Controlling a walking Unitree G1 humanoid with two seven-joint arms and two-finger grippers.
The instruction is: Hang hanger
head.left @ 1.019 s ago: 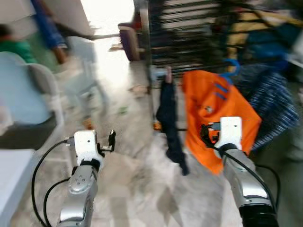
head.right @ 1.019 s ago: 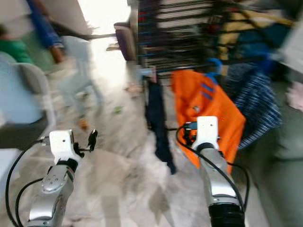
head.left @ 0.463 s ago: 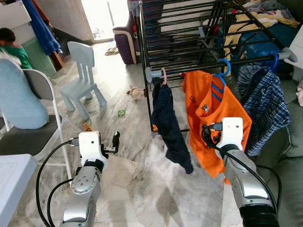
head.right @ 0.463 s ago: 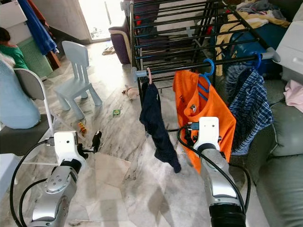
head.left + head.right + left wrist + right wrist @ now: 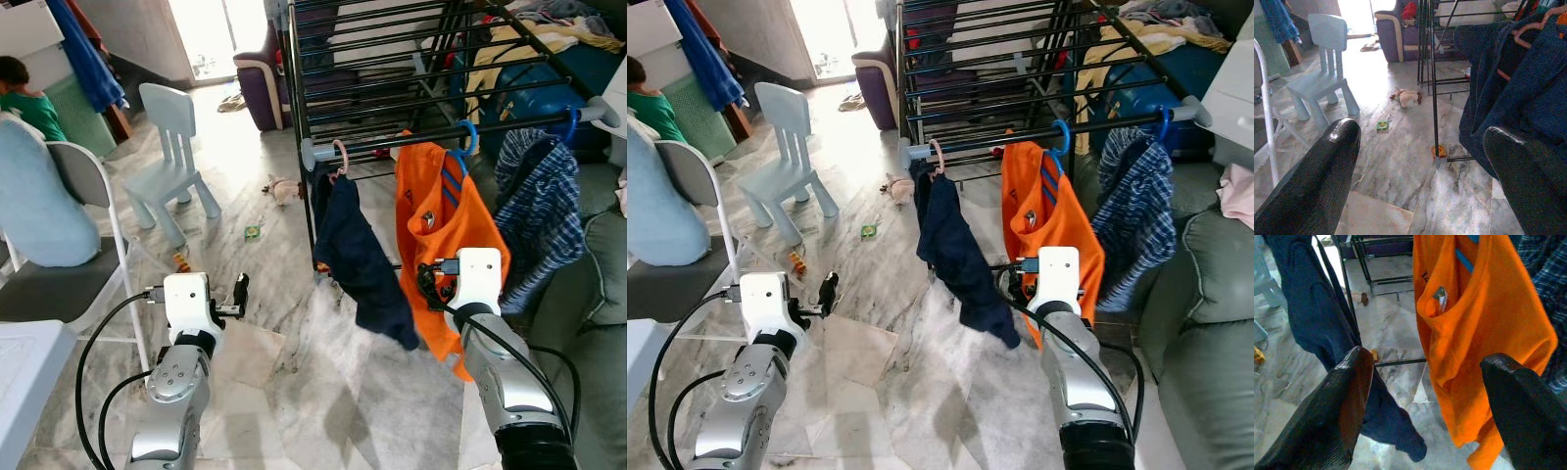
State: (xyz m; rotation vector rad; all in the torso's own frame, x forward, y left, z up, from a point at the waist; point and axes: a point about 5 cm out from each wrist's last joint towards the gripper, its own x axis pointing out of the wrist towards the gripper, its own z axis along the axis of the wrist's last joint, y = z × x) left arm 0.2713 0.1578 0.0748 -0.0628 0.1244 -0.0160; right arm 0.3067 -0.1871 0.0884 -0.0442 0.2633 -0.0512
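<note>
Here, from the head: orange shirt [image 5: 439, 235] on a blue hanger [image 5: 460, 147], hooked over the drying rack [image 5: 392, 88] rail between a navy garment [image 5: 358, 250] on a pink hanger [image 5: 339, 157] and a plaid shirt [image 5: 544, 211]. Along the left gripper [image 5: 1420, 171]: fingers [image 5: 1322, 171] spread wide, empty, above marble floor [image 5: 1400, 161]. Along the right gripper [image 5: 1420, 406]: fingers [image 5: 1342, 406] wide apart, empty, near the orange shirt.
</note>
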